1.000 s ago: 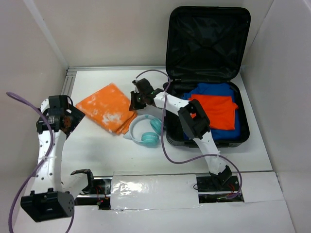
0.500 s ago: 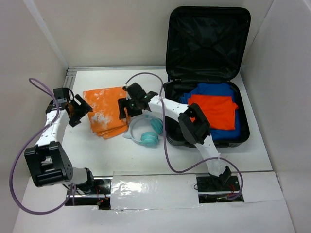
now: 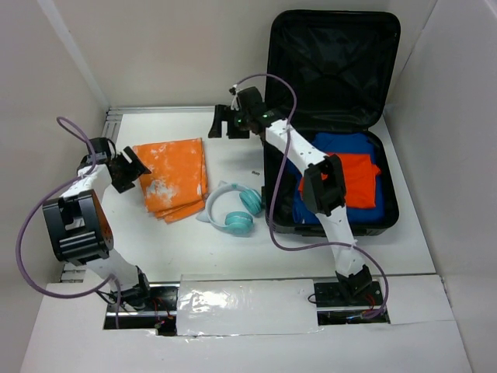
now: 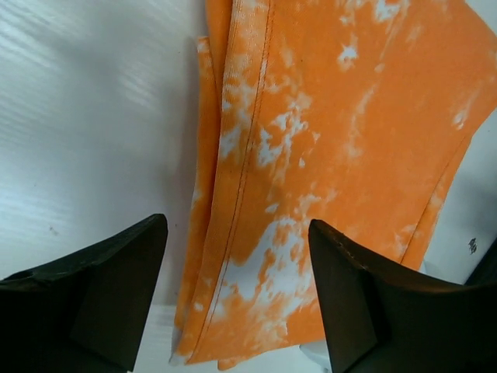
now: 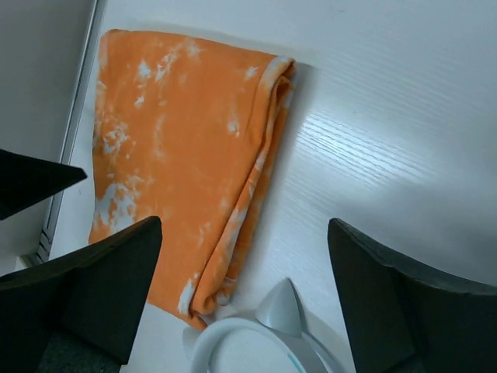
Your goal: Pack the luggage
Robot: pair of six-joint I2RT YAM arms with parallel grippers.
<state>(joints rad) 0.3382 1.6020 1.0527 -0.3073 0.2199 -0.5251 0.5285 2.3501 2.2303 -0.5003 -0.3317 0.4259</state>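
The luggage lies open at the right, its lid standing up; a folded orange garment rests on a blue one in its base. A folded orange tie-dye cloth lies flat on the table, left of centre. My left gripper is open at the cloth's left edge, its fingers straddling the folded hem. My right gripper hangs open and empty behind the cloth, by the luggage's left rim.
White and teal headphones lie between the cloth and the luggage's front left corner. White walls close in the table at left, back and right. A metal rail runs along the left edge.
My right gripper has opened, let go of the cloth's right edge and pulled back toward the luggage lid. The cloth has turned. My left gripper has come up to its left edge.
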